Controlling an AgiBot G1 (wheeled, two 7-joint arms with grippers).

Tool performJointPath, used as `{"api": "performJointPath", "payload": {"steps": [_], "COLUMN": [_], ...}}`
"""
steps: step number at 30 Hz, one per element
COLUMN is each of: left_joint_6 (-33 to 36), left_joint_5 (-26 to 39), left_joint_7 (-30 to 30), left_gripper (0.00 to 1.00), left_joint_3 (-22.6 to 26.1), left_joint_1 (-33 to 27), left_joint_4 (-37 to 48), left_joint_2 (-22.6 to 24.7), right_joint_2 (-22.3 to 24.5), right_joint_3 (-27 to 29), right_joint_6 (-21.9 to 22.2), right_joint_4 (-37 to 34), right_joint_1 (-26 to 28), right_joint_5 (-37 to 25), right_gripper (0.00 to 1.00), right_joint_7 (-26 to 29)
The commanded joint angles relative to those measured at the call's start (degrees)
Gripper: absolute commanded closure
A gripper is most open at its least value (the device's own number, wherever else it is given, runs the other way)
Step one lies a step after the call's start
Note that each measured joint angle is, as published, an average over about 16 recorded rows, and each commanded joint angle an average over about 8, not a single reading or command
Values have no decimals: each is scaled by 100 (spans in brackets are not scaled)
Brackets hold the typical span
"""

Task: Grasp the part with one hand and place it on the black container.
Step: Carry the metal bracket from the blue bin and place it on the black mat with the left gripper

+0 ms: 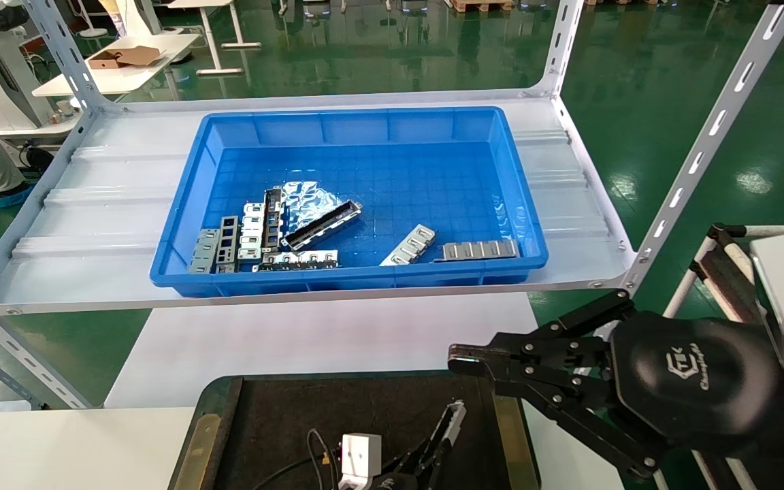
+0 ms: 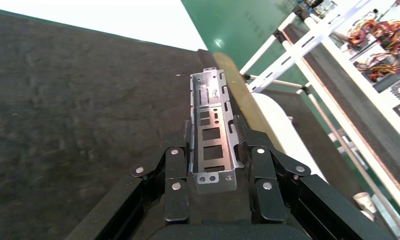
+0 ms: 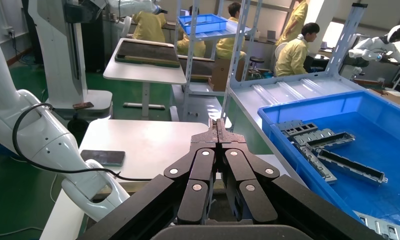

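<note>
In the head view, the bottom edge cuts off the left end effector (image 1: 433, 452) and the near side of the black container (image 1: 283, 422); the part (image 1: 452, 416) shows only 1 end.

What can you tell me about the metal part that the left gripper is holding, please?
The part is a short silver-grey metal channel with raised side walls, rectangular cut-outs along its floor and small round holes at the near end. The left gripper is shut on its side walls, holding it lengthwise above the black container, near that tray's brass-coloured edge strip.
</note>
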Motion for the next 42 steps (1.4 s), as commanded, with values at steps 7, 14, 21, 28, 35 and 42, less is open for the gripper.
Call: {"api": "performJointPath", "payload": {"steps": [7, 14, 21, 28, 35, 42], "left_joint_6": [75, 227, 427, 620, 797, 988], "left_joint_5": [-494, -1008, -1595, -2257, -2964, -3702], "left_joint_7": [514, 1010, 1527, 2023, 2528, 3047], "left_gripper": [100, 100, 100, 100, 99, 51], "left_joint_3": [-81, -144, -113, 76, 325, 591], "left_joint_1": [1, -22, -19, -10, -13, -15], "left_joint_4": [171, 357, 537, 677, 785, 853], "left_joint_2": [7, 11, 17, 23, 25, 27], "right_joint_2": [0, 1, 1, 1, 2, 2], "right_joint_3": [-1, -2, -3, -4, -5, -5], "right_joint_6": [0, 1, 1, 2, 2, 2], "right_joint_4": [0, 0, 0, 0, 0, 0], "right_joint_1": [0, 0, 1, 1, 1, 1], "right_joint_5": [1, 1, 2, 2, 3, 4], "right_gripper": [100, 100, 100, 100, 59, 1], "right_joint_7": [-1, -1, -1, -2, -2, -3]}}
